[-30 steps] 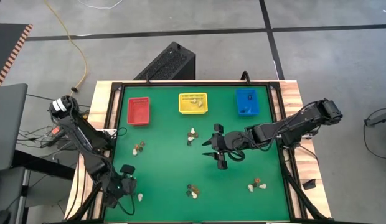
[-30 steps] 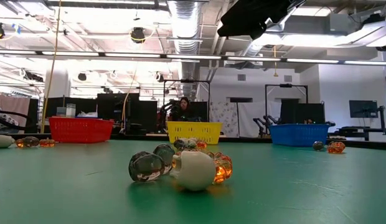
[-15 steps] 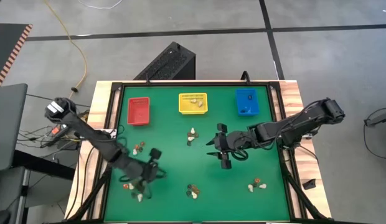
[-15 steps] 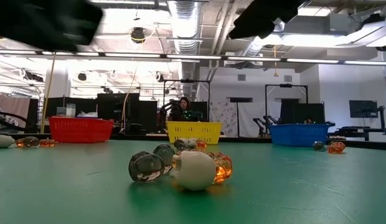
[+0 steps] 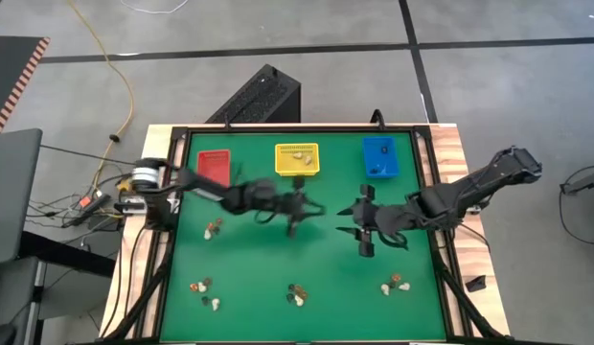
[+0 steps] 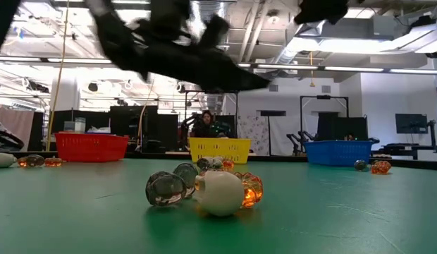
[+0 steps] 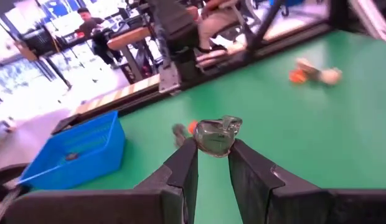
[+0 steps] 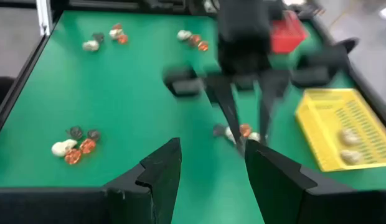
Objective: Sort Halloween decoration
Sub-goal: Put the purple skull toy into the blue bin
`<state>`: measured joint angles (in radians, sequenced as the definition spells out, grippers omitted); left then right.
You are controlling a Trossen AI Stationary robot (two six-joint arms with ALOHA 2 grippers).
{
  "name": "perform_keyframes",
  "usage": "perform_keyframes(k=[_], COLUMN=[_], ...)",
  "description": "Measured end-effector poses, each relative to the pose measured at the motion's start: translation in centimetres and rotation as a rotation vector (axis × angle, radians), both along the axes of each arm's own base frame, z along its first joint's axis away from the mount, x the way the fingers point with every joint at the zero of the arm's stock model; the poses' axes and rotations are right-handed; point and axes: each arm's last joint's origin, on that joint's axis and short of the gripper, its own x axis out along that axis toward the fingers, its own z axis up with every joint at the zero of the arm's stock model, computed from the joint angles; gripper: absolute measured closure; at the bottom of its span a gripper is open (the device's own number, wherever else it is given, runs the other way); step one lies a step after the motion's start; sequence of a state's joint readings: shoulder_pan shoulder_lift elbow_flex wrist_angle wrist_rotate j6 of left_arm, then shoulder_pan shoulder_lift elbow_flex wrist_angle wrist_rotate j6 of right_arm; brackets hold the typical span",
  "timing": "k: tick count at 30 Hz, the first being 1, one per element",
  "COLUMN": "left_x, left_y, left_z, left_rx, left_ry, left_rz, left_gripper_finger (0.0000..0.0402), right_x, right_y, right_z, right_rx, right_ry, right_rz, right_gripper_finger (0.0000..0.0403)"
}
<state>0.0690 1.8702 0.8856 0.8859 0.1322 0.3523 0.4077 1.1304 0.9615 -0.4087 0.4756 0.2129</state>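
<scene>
The Halloween decoration lies in small clusters of cream, orange and smoky-clear trinkets on the green mat: at the left (image 5: 213,227), near left (image 5: 203,290), near middle (image 5: 295,294) and near right (image 5: 397,284). My left gripper (image 5: 302,211) reaches level over the table's middle, shut on a smoky-clear trinket (image 7: 218,134). My right gripper (image 5: 360,228) stands open just to its right, above the mat, with nothing between its fingers (image 8: 208,165). In the right wrist view another small cluster (image 8: 236,132) lies on the mat under the left gripper. My left gripper pinches the smoky-clear trinket by its lower part (image 7: 213,147) between its two fingertips, only at their free ends. The fingers lie about level and point toward the table's right edge. The trinket sticks out past the fingertips, lifted clear of the mat.
A red bin (image 5: 214,170), a yellow bin (image 5: 297,159) holding cream trinkets, and a blue bin (image 5: 379,157) stand in a row along the far edge. A black frame rims the mat (image 5: 182,240). People sit in the room beyond the table.
My left arm has swung fast from the near left corner toward the table's middle and far side, tipping from pointing down to about level, with the clear trinket in its fingers. My right gripper has drawn back a little toward the right edge, still open.
</scene>
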Motion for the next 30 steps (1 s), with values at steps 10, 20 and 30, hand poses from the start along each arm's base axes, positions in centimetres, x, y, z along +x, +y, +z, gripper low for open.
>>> perform_keyframes(k=[10,20,30], left_x=[13.7,19.8,19.9], left_y=[7.5,12.8,14.5], left_z=[-1.1,-1.5,-1.9], left_rx=[-0.223,-0.263,-0.319], left_ry=[0.001,0.070,0.096], left_rz=[0.118,0.315,0.397], left_gripper_finger=[0.0331,0.0331,0.0306], right_x=[-3.0,-3.5,-3.4], right_y=[1.1,1.4,1.4], right_z=[1.6,1.3,1.4], right_rx=[-0.099,-0.113,-0.104], right_ry=[-0.095,-0.086,-0.093], right_rz=[-0.083,-0.123,-0.127], right_gripper_finger=[0.0195,0.0195,0.0195])
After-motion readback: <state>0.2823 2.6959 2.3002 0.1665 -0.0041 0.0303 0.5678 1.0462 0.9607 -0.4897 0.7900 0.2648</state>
